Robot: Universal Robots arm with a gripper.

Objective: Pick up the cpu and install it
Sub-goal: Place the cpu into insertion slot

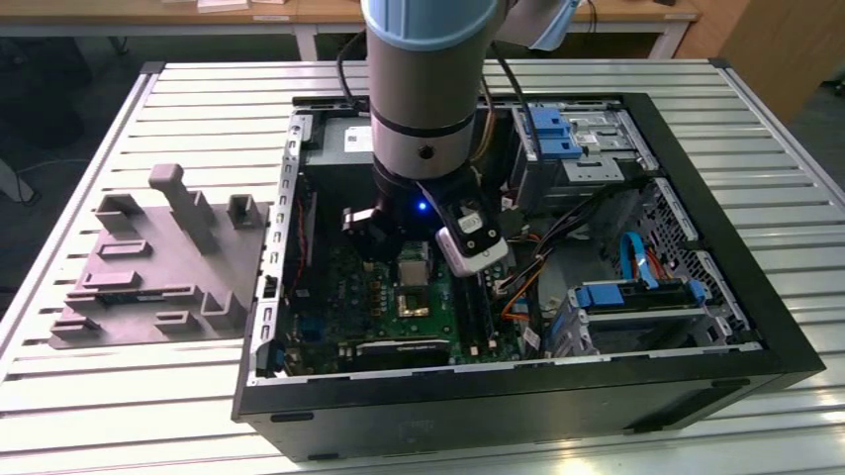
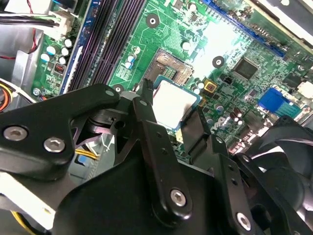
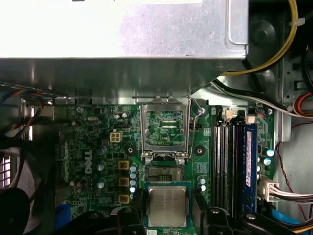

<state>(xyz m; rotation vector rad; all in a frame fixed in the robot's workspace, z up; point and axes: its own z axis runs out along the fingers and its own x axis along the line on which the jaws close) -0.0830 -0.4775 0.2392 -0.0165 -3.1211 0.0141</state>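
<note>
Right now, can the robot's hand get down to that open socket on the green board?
Probably yes. The hand, gripping the cpu, hangs right by the socket, whose metal frame is flipped up; nothing lies between them.

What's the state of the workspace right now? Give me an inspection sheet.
Surface: slatted metal table carrying an open computer case.
Job's things: cpu held above the motherboard, next to the open socket; socket frame raised.
Clutter: grey moulded tray on the table, at the exterior view's left of the case.
Grippers: tool shut on the cpu.
Cables: yellow cable and blue cable inside the case, apart from the cpu.
Surroundings: wooden desk beyond the table.
</note>
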